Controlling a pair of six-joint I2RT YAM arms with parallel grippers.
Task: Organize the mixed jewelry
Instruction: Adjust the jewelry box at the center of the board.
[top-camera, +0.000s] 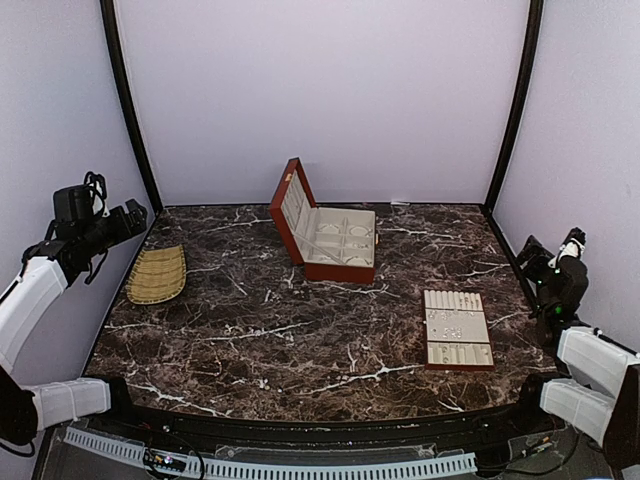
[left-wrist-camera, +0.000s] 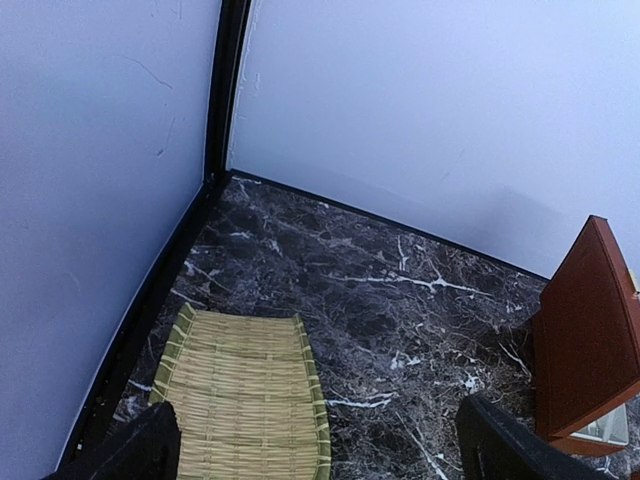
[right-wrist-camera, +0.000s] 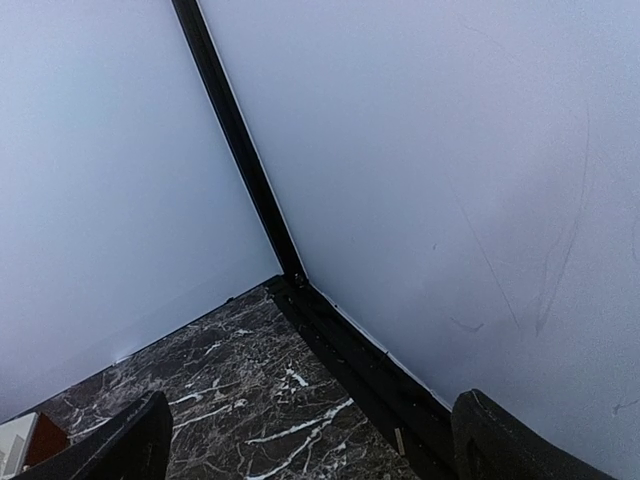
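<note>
Silvery jewelry bits (top-camera: 452, 322) lie on the cream tray (top-camera: 470, 353) at lower right; left gripper (top-camera: 133, 216) and right gripper (top-camera: 571, 241) hang wide open and empty at the frame edges, so sorting looks unstarted, and next comes a reach to the tray.

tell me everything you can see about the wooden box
The wooden box is red-brown and smooth-looking, with a cream lining divided into several compartments. It stands open near the back middle of the marble table. Its lid is raised and leans back to the left, showing its own cream inner face. Nothing but the table touches it. Whether anything lies in the compartments is too small to tell.
</note>
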